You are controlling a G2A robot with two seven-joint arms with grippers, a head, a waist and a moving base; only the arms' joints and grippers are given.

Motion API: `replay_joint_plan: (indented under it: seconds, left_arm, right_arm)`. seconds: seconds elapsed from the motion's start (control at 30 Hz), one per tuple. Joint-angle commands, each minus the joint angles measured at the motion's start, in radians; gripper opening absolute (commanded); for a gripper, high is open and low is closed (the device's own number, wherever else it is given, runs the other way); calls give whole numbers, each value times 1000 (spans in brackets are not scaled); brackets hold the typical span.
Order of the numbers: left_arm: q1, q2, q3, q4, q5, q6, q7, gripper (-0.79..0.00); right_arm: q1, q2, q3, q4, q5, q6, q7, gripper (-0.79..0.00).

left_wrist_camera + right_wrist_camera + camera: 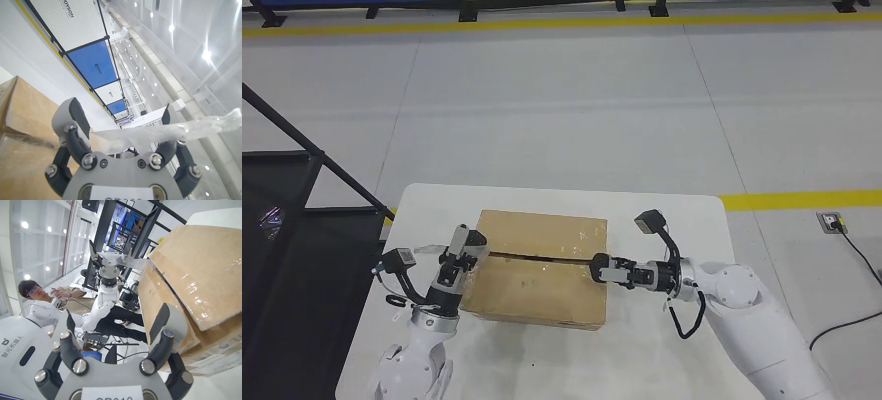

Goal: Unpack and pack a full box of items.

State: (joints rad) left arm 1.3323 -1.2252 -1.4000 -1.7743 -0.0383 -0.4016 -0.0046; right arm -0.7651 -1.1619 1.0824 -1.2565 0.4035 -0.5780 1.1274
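Note:
A brown cardboard box (537,270) lies in the middle of the white table, its top flaps down with a seam between them. My left gripper (464,244) stands open at the box's left end, pointing upward. A strip of clear tape (189,128) clings across its fingertips (79,117) and trails back to the box (28,117). My right gripper (600,270) is open at the box's right end, level with the flap seam. In the right wrist view its fingers (160,321) sit just beside the box's end flap (189,279), with nothing between them. Farther off there are the left gripper (110,251) and the tape (136,262).
The table (672,215) has bare surface to the right of the box and in front of it. A black frame with dark netting (292,230) stands off the table's left side. Grey floor with yellow lines lies beyond.

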Motion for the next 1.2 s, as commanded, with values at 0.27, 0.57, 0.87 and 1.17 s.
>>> replay_joint_plan:
  seconds: [0.27,0.57,0.87,1.17]
  left_arm:
    - [-51,-14,51,30,26,26,-2,0]
    - [-106,-27,97,76,33,52,-6,0]
    - [-149,-43,151,106,55,74,-6,0]
    - [-185,-59,203,137,87,95,-6,0]
  right_arm:
    - [-16,6,8,-15,-7,15,3,0]
    - [-20,8,8,-22,-13,25,3,0]
    - [-24,10,9,-21,-12,21,1,0]
    - [-63,22,47,-48,-3,-18,-2,0]
